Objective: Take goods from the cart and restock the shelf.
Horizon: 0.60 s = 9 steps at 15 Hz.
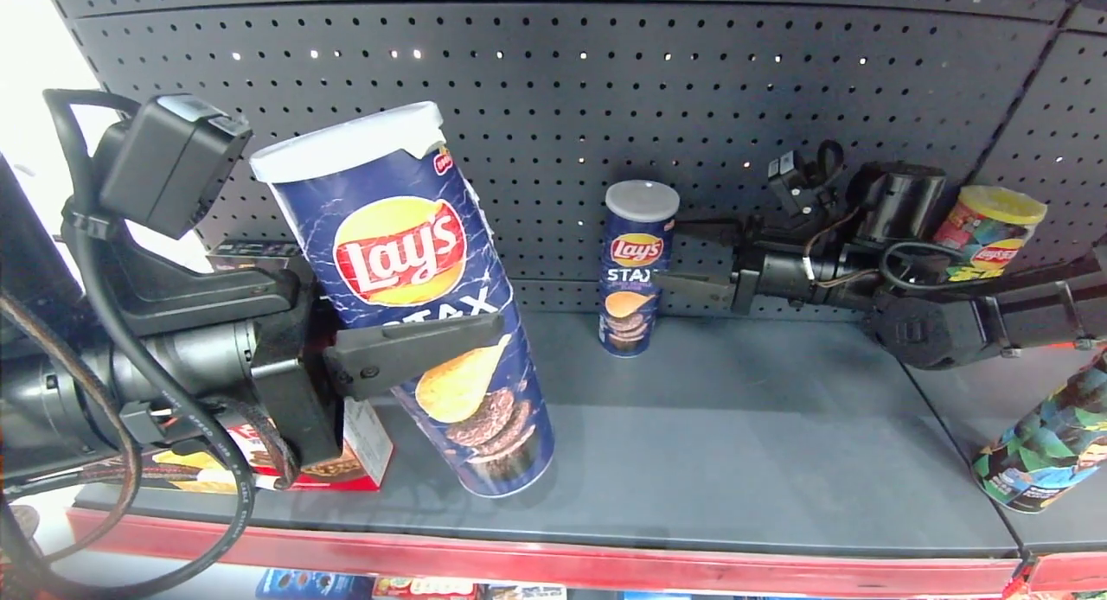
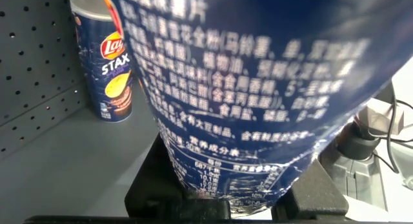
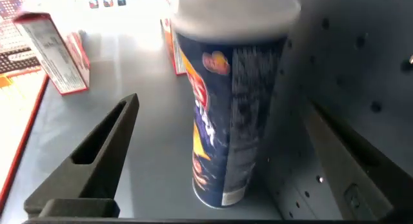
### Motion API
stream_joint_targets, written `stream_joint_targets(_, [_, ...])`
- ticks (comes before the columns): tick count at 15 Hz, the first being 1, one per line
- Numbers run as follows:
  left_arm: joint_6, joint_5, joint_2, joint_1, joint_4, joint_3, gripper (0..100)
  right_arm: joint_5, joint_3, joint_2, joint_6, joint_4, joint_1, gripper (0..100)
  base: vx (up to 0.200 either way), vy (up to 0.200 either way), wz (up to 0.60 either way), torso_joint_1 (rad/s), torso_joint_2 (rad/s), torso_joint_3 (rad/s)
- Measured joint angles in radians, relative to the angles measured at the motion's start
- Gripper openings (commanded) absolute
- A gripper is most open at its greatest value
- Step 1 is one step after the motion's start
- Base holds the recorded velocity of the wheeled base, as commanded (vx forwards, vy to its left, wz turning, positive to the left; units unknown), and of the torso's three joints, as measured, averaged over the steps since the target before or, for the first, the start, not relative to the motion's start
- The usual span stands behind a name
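A tall blue chips can (image 1: 406, 289) with a white lid leans tilted over the front left of the grey shelf (image 1: 735, 444). My left gripper (image 1: 406, 358) is shut on its middle; in the left wrist view its printed back (image 2: 258, 88) rises just above my left gripper (image 2: 235, 198). A second, smaller-looking blue can (image 1: 636, 267) stands upright at the back by the pegboard, also seen as the can (image 2: 106, 62) in that view. My right gripper (image 1: 683, 261) is open around this can (image 3: 226, 121), with a gap on each side of my right gripper (image 3: 219, 108).
Red-and-white boxes (image 1: 346, 462) lie at the shelf's left, behind my left arm. A yellow-lidded can (image 1: 990, 232) stands at the back right, and a colourful can (image 1: 1046, 449) at the right edge. The pegboard (image 1: 605, 81) closes the back. A red strip (image 1: 605, 565) marks the front edge.
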Motion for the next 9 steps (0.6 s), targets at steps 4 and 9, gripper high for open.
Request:
stream_joint_targets(4, [0.000, -0.001, 0.000, 0.000, 0.000, 0.006, 0, 0.000, -0.004, 0.051, 0.000, -0.006, 0.006, 100, 0.000, 0.000, 0.00, 0.000, 0.00, 0.000])
stream_joint_targets(9, [-0.017, -0.001, -0.002, 0.001, -0.007, 0.030, 0, -0.001, -0.021, 0.110, -0.003, -0.015, 0.029, 100, 0.000, 0.000, 0.00, 0.000, 0.00, 0.000])
